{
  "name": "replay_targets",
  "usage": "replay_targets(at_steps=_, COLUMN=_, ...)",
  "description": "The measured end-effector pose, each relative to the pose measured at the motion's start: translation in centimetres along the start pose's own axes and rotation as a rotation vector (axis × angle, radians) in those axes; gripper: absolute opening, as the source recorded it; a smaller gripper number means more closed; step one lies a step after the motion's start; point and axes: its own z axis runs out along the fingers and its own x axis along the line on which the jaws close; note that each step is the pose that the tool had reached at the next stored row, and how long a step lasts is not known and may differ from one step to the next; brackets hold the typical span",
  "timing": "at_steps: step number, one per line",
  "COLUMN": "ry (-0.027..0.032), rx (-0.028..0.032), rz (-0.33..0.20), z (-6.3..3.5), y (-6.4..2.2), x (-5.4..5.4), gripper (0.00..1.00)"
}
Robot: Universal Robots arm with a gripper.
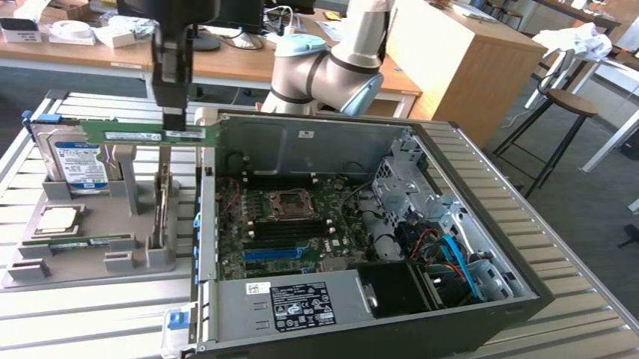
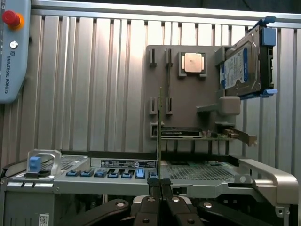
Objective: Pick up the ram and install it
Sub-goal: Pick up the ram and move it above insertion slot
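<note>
End effector (image 1: 175,120) pinched shut on the ram (image 1: 125,134), holding it level above the grey tray (image 1: 90,263). Hard drive (image 1: 80,161) stands on the tray close by, upright card (image 1: 161,209) below, and the open computer case (image 1: 299,142) sits beside the tray.

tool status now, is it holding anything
Tool: closed on the long, thin green circuit-board ram stick, held up above the grey parts tray.

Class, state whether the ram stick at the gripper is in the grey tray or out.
Out: the gripper holds the ram stick clear above the grey tray.
</note>
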Motion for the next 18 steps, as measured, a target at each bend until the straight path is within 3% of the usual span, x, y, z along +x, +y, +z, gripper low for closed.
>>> replay_targets(at_steps=18, ry=0.0000, rx=0.0000, rz=0.000, z=-0.21, y=-4.79, x=0.1, gripper=0.11)
